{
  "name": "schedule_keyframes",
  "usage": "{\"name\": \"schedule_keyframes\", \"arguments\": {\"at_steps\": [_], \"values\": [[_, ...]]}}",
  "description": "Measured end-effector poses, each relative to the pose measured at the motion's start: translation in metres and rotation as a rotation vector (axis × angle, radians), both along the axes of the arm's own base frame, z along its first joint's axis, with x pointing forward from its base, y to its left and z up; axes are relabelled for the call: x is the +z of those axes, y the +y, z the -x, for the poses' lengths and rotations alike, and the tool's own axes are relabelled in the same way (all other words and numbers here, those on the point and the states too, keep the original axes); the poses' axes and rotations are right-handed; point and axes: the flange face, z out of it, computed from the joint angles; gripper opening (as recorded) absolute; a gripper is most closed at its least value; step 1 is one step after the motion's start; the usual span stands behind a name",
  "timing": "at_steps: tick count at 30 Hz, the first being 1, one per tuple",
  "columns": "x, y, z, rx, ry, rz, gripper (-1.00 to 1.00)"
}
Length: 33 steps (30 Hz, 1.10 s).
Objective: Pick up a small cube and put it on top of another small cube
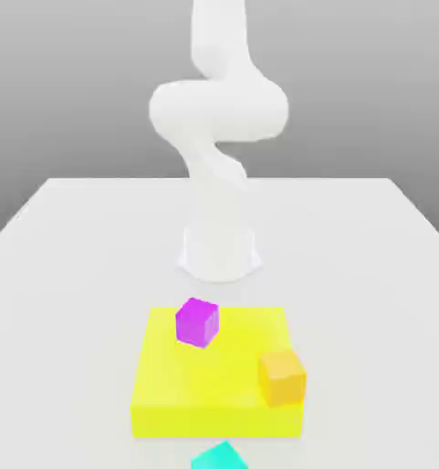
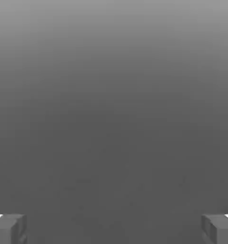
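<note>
We see the hand [image 2: 114,229] open. On the yellow block [image 1: 209,366], the purple cube [image 1: 197,322] sits turned, one corner toward us; the orange cube [image 1: 282,377] is at the block's edge on the exterior view's right. The cyan cube [image 1: 220,456] points a corner at the block's near edge. No cube has an evident long axis. Bare tabletop [image 1: 67,348] flanks the block.
</note>
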Motion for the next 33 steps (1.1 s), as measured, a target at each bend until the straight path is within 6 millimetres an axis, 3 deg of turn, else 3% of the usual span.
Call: {"name": "schedule_keyframes", "arguments": {"at_steps": [8,16,22,28,33], "values": [[-0.117,0.001,-0.090,0.151,0.203,0.042,0.00],[-0.252,0.007,-0.142,0.290,0.395,0.096,0.00],[-0.359,0.009,-0.156,0.392,0.538,0.148,0.00],[-0.465,0.005,-0.149,0.492,0.682,0.212,0.00],[-0.539,0.004,-0.146,0.511,0.709,0.225,0.00]]}}
